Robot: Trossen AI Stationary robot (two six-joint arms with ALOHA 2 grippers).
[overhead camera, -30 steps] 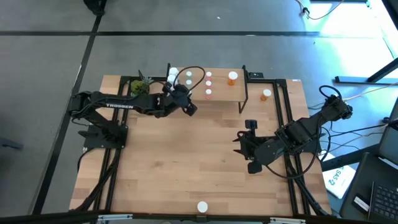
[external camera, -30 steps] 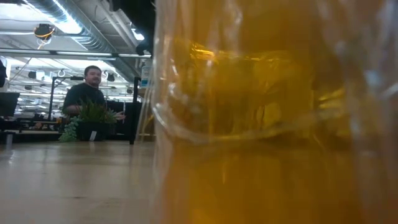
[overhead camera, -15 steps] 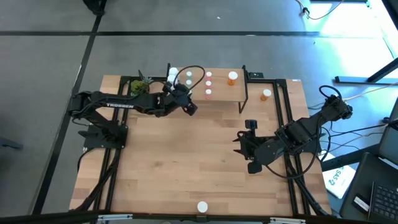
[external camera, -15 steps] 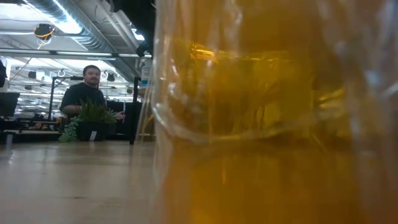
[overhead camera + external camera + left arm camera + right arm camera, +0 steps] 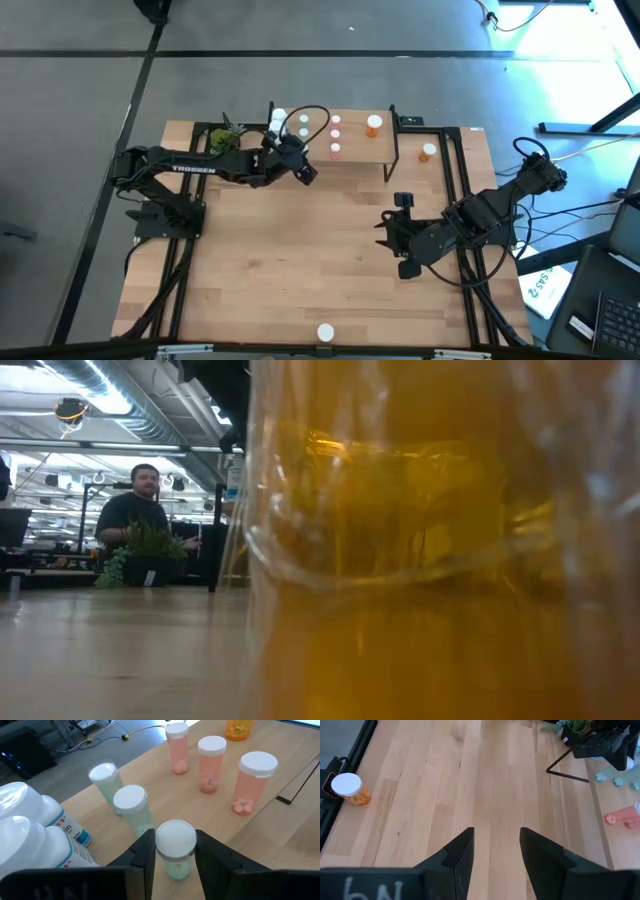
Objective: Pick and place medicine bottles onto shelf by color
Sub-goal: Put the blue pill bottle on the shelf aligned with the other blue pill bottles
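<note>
**Holding a pale green bottle at the shelf, almost nothing moving**

Comparing the three overhead pictures across the last second, hardly anything differs: both arms sit in the same poses and every bottle keeps its spot. The left pincer (image 5: 175, 851) remains at the upper middle of the high view, over the left end of the shelf (image 5: 355, 152), its fingers closed on a pale green bottle (image 5: 175, 847) with a white cap. In the left wrist view that bottle appears to stand upright on the light wood, just in front of two other pale green bottles (image 5: 132, 810), with three pink bottles (image 5: 210, 762) farther along and an orange bottle (image 5: 237, 727) beyond them. White bottles (image 5: 30, 837) sit close at the lower left of that view.

The stillness suggests the bottle has reached its colour group and awaits release; the grip may just be starting to ease.

The right pincer (image 5: 495, 855) waits over bare worktop (image 5: 300, 260) at the right of the high view, fingers apart and empty. A loose orange bottle (image 5: 349, 788) lies ahead of it, and a white-capped bottle (image 5: 326, 332) stands at the bottom edge, so sorting is unfinished.
</note>
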